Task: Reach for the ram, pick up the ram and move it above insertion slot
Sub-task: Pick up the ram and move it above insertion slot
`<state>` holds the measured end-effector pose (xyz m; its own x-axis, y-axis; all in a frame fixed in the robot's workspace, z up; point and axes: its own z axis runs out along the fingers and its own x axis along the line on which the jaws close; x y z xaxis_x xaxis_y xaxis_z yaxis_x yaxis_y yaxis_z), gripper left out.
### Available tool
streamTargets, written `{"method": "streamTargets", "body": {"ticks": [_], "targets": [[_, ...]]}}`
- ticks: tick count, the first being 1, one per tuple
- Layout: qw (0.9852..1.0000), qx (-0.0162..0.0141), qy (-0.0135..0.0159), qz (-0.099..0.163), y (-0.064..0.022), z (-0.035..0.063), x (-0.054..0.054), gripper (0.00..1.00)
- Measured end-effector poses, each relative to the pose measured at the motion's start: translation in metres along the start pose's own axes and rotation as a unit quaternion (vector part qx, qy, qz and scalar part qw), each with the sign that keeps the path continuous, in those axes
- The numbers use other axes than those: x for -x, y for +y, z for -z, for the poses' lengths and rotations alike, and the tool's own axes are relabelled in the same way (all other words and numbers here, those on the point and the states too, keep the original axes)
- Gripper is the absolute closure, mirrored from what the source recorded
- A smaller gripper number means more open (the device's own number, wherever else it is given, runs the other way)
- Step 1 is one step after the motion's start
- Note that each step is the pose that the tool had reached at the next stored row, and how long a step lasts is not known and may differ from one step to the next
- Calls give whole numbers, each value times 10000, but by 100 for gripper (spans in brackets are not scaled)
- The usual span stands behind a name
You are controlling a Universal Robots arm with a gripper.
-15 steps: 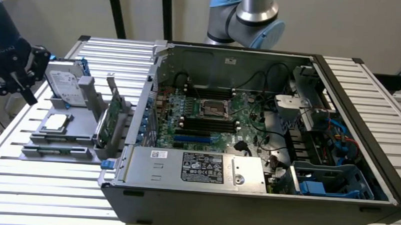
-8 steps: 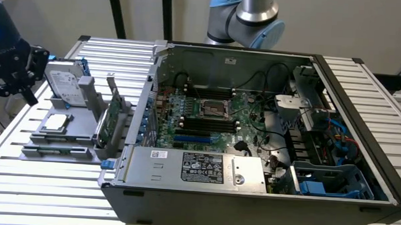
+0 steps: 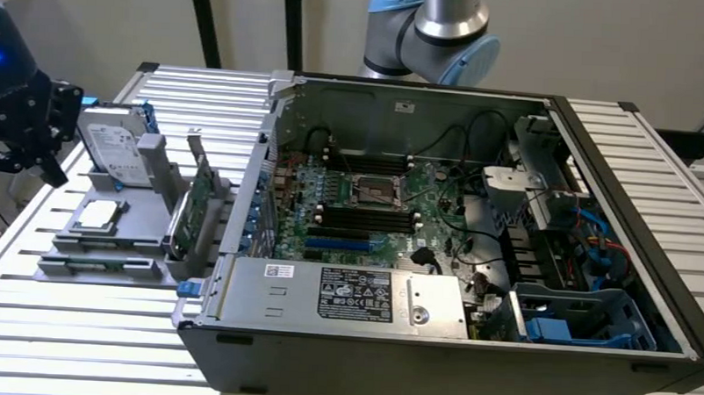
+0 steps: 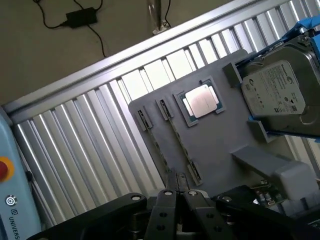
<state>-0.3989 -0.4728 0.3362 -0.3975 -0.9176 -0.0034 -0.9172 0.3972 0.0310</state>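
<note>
The ram [image 4: 178,141] stands on edge in a slot of the grey holder plate [image 4: 220,145], a long thin strip running between two end clips. In the exterior view it is a narrow greenish strip [image 3: 90,265] at the holder's near edge. My gripper [image 3: 43,156] hangs at the exterior view's far left, above and beside the holder, well apart from the ram. In the wrist view its black fingers [image 4: 167,202] meet at the middle, so the gripper [image 4: 178,192] is shut with nothing in it. The dark memory slots [image 3: 364,218] lie on the motherboard inside the open case.
On the holder also sit a silver hard drive [image 3: 114,143], a processor chip [image 3: 97,215] and an upright green expansion card [image 3: 193,211]. The open computer case [image 3: 441,341] covers the table's middle and right. The slatted metal table [image 3: 78,328] surrounds everything.
</note>
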Motion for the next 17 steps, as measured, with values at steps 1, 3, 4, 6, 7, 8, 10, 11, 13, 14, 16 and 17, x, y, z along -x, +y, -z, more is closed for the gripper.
{"method": "streamTargets", "body": {"ticks": [1, 3, 4, 6, 7, 8, 10, 11, 13, 14, 16, 17], "targets": [[10000, -1, 2, 93, 0, -4, 0, 89], [9996, -3, 7, 273, 0, -10, 0, 89], [9993, -4, 9, 362, -1, -14, 0, 89], [9985, -6, 13, 542, -1, -21, 0, 89], [9980, -8, 15, 634, -1, -25, 0, 89], [9974, -9, 17, 724, -1, -29, 0, 89], [9959, -12, 21, 906, -1, -37, 0, 89], [9950, -14, 24, 1001, -1, -41, 0, 89], [9930, -17, 28, 1180, -2, -50, 0, 89], [9919, -19, 30, 1269, -2, -55, 0, 89], [9894, -23, 33, 1450, -2, -64, 0, 89], [9881, -25, 35, 1539, -2, -70, 0, 89]]}}
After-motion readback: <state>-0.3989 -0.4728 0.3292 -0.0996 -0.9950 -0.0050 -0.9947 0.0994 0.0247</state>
